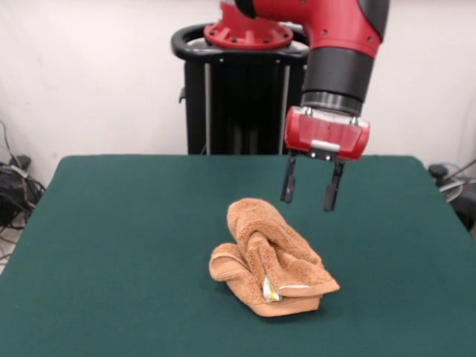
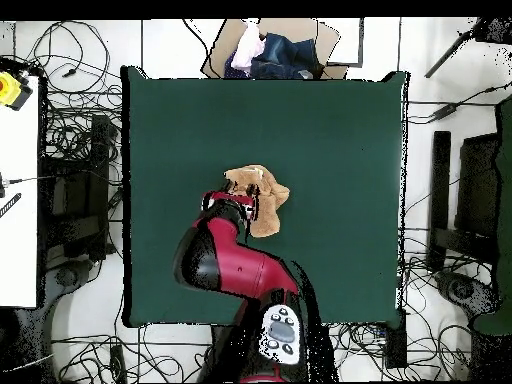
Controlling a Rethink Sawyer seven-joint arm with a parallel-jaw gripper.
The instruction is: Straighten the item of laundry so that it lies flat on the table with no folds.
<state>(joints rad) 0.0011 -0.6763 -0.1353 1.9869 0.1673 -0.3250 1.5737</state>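
While the gripper (image 1: 310, 190) hangs above the table (image 1: 111, 245), its two dark fingers (image 1: 288, 183) stand parted and hold nothing. It sits clear of the towel (image 1: 271, 256), up above the right part of the bunch in the front view, not touching. Red wrist block above it, then black collar and red arm (image 1: 327, 26) coming down from the top. Towel is orange-tan terry, crumpled into a rolled, folded heap near table centre, nowhere near flat. Small white label (image 1: 272, 290) shows at the near lower edge of the heap. Overhead: arm (image 2: 235, 265) covers part of the towel (image 2: 268, 200); the rest pokes out beside the wrist. Green cloth all round the heap. Cables on the floor (image 2: 75, 130) around the table.
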